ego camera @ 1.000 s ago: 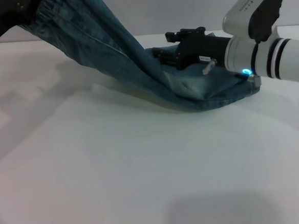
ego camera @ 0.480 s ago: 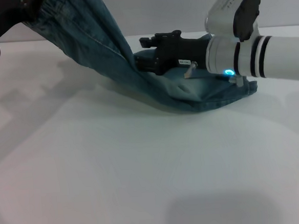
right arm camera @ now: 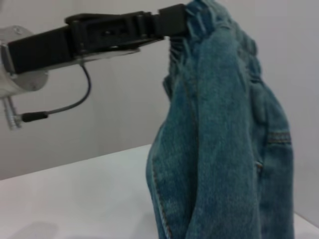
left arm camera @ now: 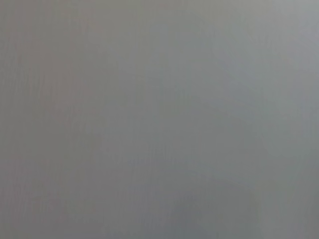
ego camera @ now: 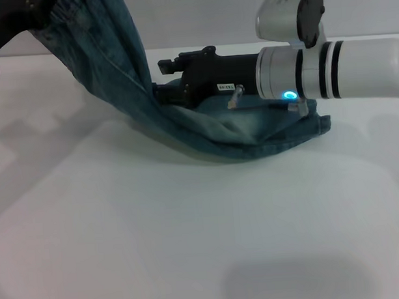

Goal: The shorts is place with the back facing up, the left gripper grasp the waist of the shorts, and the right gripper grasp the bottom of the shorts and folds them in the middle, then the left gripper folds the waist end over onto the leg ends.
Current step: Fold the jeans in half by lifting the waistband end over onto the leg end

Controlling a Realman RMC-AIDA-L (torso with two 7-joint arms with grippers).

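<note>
Item: denim shorts (ego camera: 183, 116), landmark for this entry. Waist end raised high off the table (ego camera: 192, 246); leg ends lying on the table.

Left gripper (right arm camera: 172, 22): at the raised waistband, closed on the bunched denim there. The left wrist view shows only blank grey.

Right gripper (ego camera: 164, 90): low, beside the hanging middle of the shorts, just over the cloth on the table. Its fingers are in view and open; they grip nothing.

Risks, judged:
- Waistband slipping from the left gripper as it carries over, since the hold is on a narrow bunch of heavy cloth.
- Leg ends dragging along the table if nothing pins them, leaving the fold crooked.
- Hanging cloth catching on the right arm, which lies across the shorts.

Surface: plain white table, smooth, with soft shadows in front of the shorts.

Room: bare pale wall behind the shorts.
</note>
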